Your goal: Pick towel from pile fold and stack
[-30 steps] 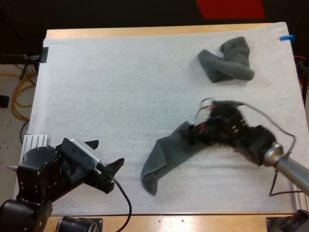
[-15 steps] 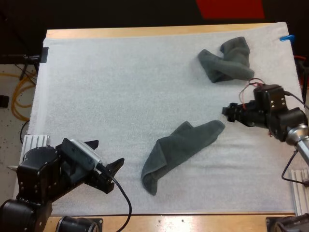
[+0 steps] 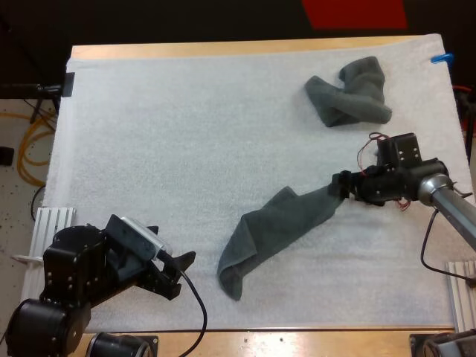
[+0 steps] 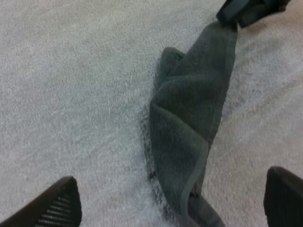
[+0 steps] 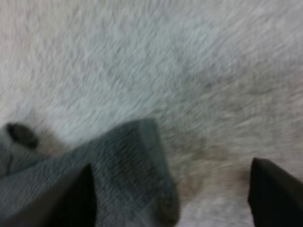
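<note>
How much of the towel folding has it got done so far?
Nothing looks finished yet: both towels are still unfolded. In hand: one towel lies stretched out on the white mat, and the right hand is open at its end, not gripping it. The left hand is open near the towel's other end. Left to do: folding that towel, then the crumpled towel at the mat's far side, and stacking them.

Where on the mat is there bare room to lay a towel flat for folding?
The widest bare stretch of the mat is its left half, bordered by the long towel, the crumpled towel and the left tool. A narrower strip lies between the two towels. Crowded: the long towel's right end, where the open right tool sits.
</note>
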